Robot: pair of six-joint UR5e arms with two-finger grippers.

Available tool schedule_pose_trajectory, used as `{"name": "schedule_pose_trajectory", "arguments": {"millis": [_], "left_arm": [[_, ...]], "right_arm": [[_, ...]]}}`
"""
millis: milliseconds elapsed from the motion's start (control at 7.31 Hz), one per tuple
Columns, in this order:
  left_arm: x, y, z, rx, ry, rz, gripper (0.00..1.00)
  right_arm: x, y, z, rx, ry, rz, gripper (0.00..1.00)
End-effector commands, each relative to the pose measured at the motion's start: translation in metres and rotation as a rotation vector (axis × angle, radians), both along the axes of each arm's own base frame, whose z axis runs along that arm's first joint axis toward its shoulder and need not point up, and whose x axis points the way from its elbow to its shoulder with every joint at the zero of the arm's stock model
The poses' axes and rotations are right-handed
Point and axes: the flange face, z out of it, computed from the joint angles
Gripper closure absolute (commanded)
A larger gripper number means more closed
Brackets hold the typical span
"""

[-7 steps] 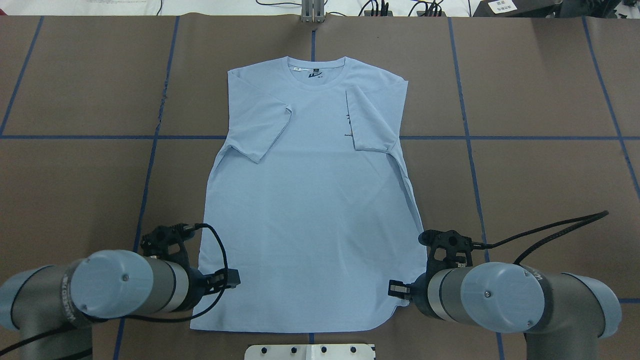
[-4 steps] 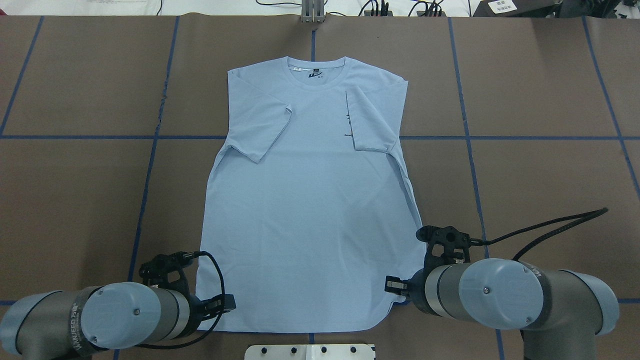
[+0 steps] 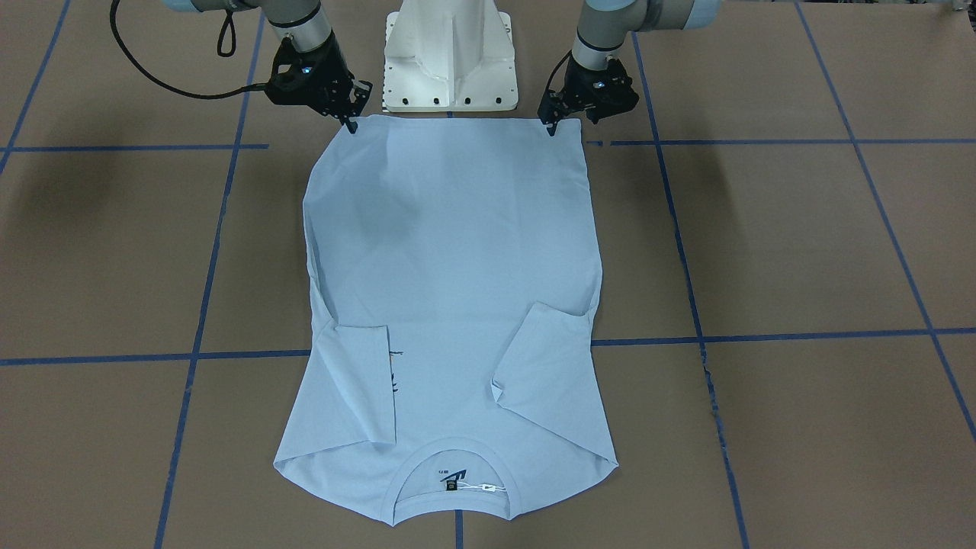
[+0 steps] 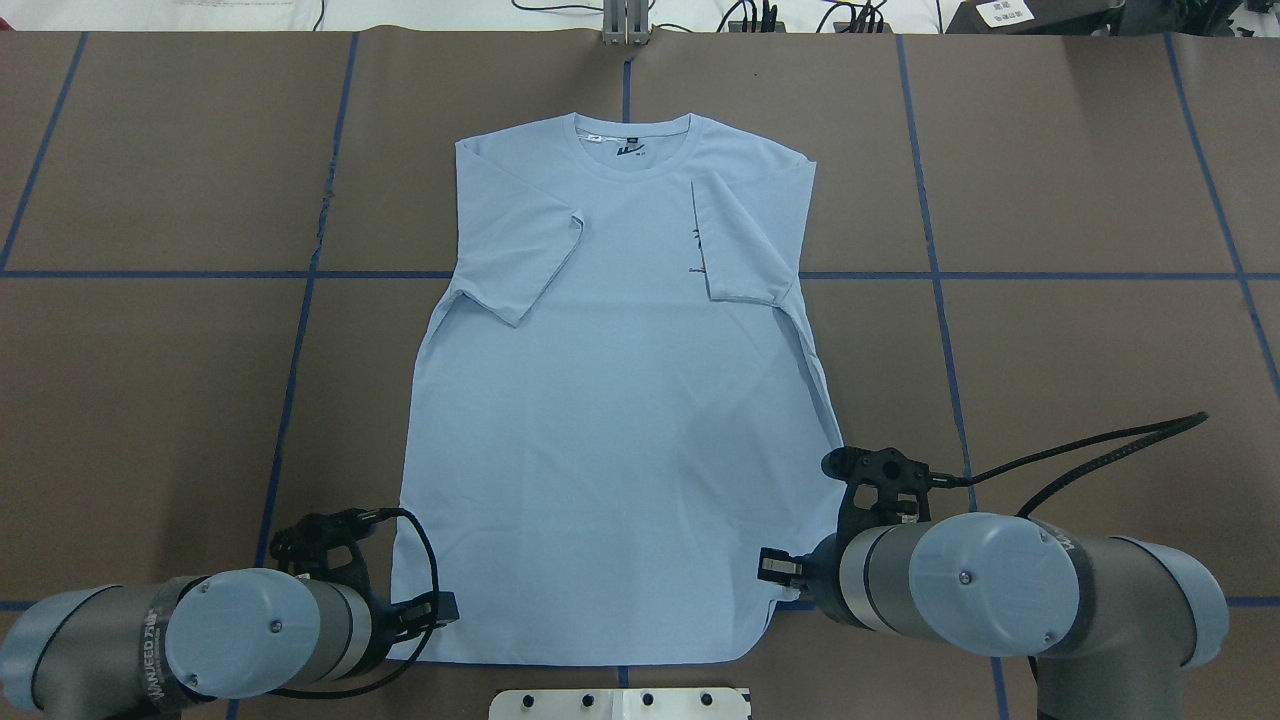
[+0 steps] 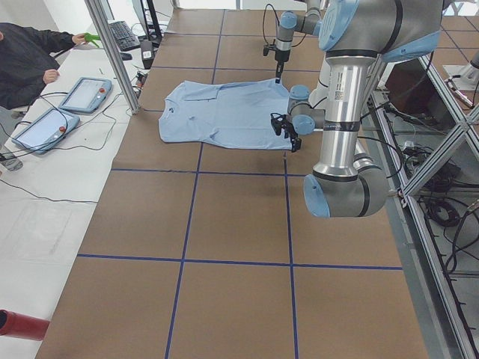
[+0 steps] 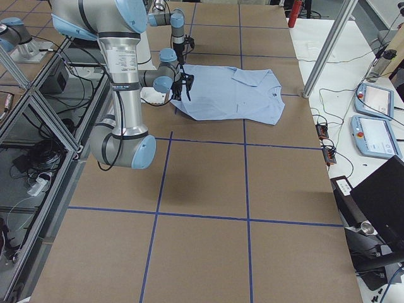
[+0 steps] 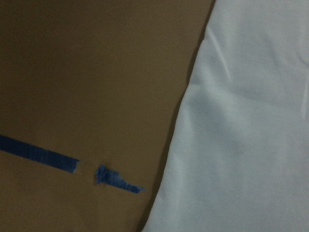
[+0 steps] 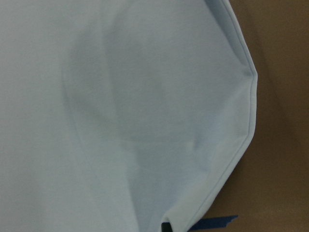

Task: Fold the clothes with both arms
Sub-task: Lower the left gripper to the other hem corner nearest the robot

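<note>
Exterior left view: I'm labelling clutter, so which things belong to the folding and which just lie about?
Job: pale blue short-sleeved T-shirt; left end effector; right end effector.
Lying about: two grey flat tablets; red cylinder.

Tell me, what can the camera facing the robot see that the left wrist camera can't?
Only the facing camera shows the whole shirt, its collar, the white base, and the left arm and right arm, jaws at the hem corners. Only the wrist camera shows a ragged tape break close up. Both show shirt edge on the brown table.
</note>
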Motion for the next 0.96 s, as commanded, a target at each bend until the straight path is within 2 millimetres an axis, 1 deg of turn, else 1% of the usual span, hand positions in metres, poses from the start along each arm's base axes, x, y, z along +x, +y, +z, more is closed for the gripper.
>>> {"name": "schedule_pose_trajectory", "arguments": {"millis": [0, 137, 411, 547, 684, 821], "left_arm": [[0.0003, 0.0005, 0.0006, 0.0, -0.001, 0.001, 0.02], [0.0013, 0.0019, 0.0016, -0.002, -0.004, 0.003, 0.05], [0.0039, 0.0032, 0.0058, -0.004, -0.013, 0.005, 0.15], [0.0042, 0.0032, 0.0033, -0.004, -0.007, 0.004, 0.24], [0.0042, 0.0032, 0.0033, -0.004, -0.007, 0.004, 0.36], [0.0035, 0.0033, 0.0019, -0.003, -0.004, 0.005, 0.43]], "right_arm": [[0.0007, -0.0032, 0.0009, 0.0, 0.002, 0.006, 1.0], [0.0018, -0.0045, 0.0002, 0.0, 0.001, 0.009, 1.0], [0.0018, -0.0045, 0.0002, 0.0, 0.001, 0.009, 1.0], [0.0007, -0.0055, -0.0029, 0.001, -0.005, 0.011, 1.0], [0.0009, -0.0061, -0.0037, 0.002, -0.007, 0.01, 1.0], [0.0016, -0.0076, -0.0037, 0.002, -0.007, 0.013, 1.0]]}}
